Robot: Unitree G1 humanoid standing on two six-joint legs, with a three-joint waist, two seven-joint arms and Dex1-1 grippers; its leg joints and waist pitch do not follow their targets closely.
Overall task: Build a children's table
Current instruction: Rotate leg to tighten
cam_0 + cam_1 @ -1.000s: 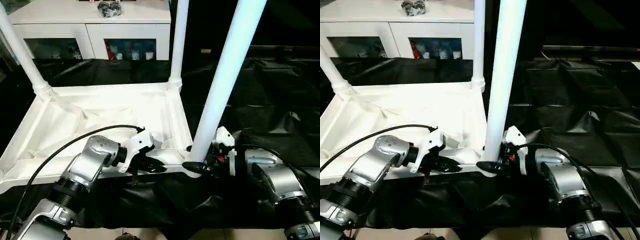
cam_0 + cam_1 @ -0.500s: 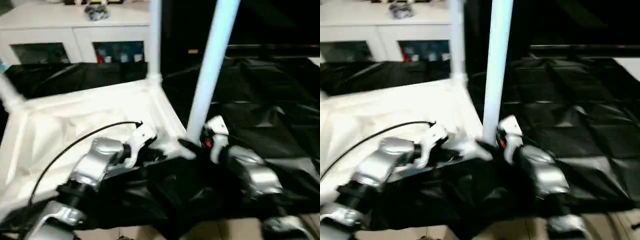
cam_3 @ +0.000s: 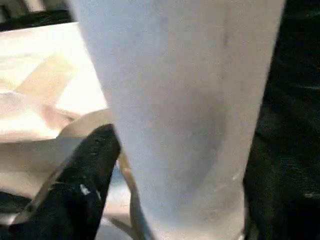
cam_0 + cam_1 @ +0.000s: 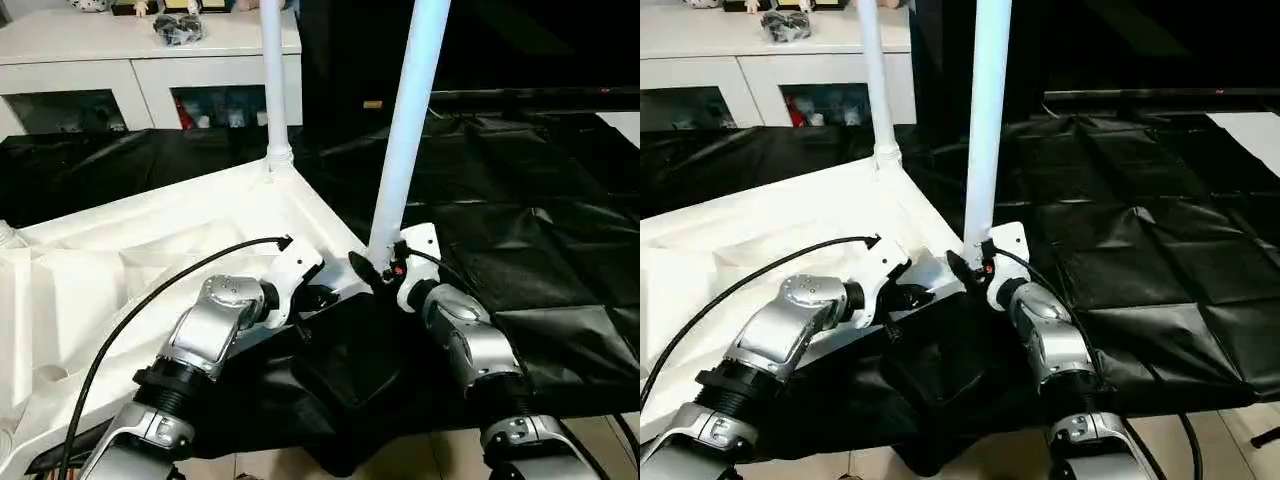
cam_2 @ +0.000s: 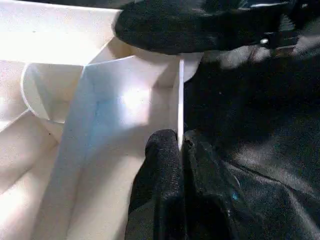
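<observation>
Both end effectors sit at the near corner of the upturned tabletop (image 4: 150,250). My left end effector (image 4: 318,297) is pressed together on the thin rim wall by that corner, pinching it. My right end effector (image 4: 368,270) reaches around the foot of the near leg (image 4: 405,130); a second ago it clasped the leg, and its fingers are now opening. Since then the tabletop has swung round on the black-covered desk (image 4: 540,220), its far corner with the second leg (image 4: 271,80) now further left. I judge this leg still being screwed in; gripping and turning it again comes next.
</observation>
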